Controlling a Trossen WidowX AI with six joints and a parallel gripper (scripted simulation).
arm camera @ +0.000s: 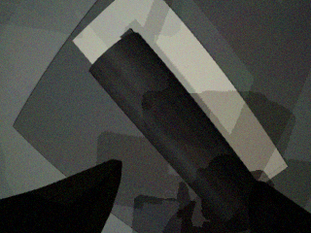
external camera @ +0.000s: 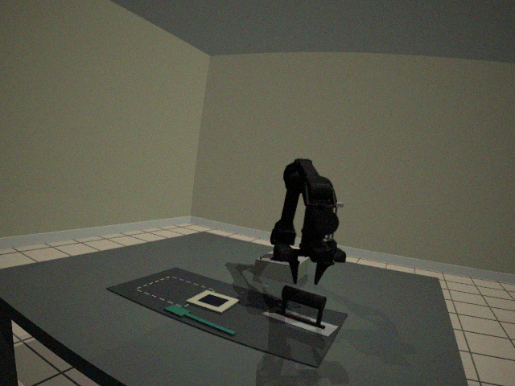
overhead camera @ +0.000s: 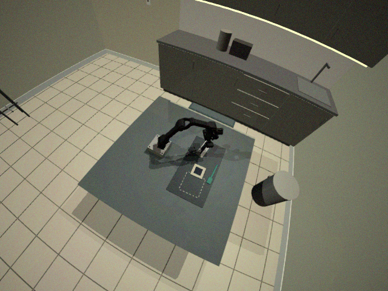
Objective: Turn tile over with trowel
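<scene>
The white tile (overhead camera: 197,171) (external camera: 212,301) lies flat on the dark mat (overhead camera: 216,156) (external camera: 249,328) with its dark marked square facing up. It sits at the arm-side edge of the dashed outline (overhead camera: 189,193) (external camera: 183,281), mostly outside it. A slim green spatula (overhead camera: 212,175) (external camera: 199,320) lies flat on the mat beside the tile. A dark-handled tool with a pale flat blade (external camera: 303,297) (arm camera: 189,52) stands on the mat's other end. My gripper (overhead camera: 205,149) (external camera: 306,282) (arm camera: 187,182) is open, empty, and hangs just above that dark handle without touching it.
The arm's base (overhead camera: 158,145) (external camera: 278,265) is bolted to the table behind the mat. A grey bin (overhead camera: 275,188) stands on the floor past the table's right edge. A long counter (overhead camera: 244,90) runs along the far wall.
</scene>
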